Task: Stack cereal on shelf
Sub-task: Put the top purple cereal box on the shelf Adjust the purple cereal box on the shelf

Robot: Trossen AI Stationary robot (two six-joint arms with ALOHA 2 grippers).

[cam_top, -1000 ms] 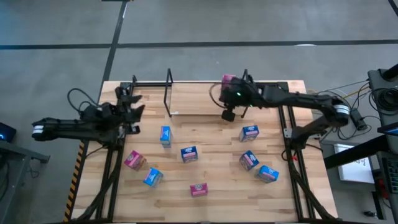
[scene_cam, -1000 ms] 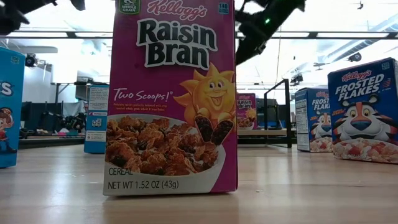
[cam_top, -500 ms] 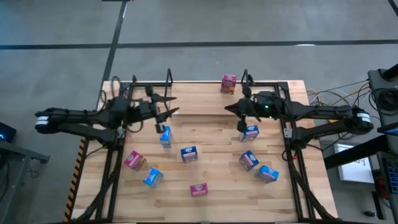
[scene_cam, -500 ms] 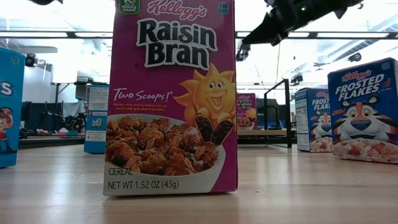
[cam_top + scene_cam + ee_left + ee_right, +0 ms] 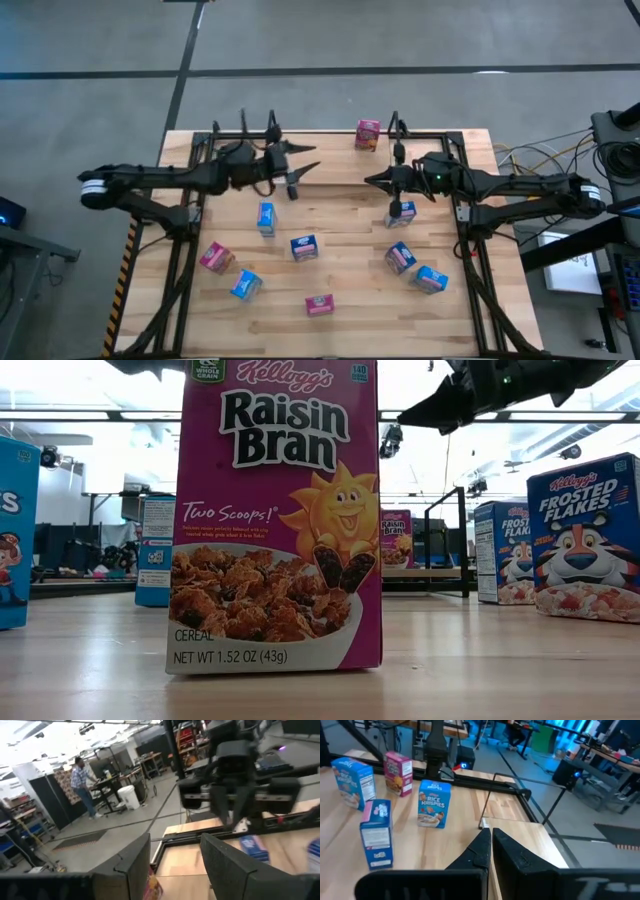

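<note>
The right claw [image 5: 378,181], pinched shut and empty, hovers high above the front edge of the shelf. The left claw [image 5: 300,170], fingers apart and empty, hangs above the wooden counter [image 5: 340,270], near a blue box [image 5: 265,218]. A magenta Kellogg's Raisin Bran "Two Scoops!" box [image 5: 278,510] stands well apart from both.

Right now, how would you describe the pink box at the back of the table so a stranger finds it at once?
Look at the wooden table from above and follow its far edge, where the thin black shelf posts stand. The pink cereal box stands there alone, right of the middle. Every other box sits farther forward on the table.
</note>
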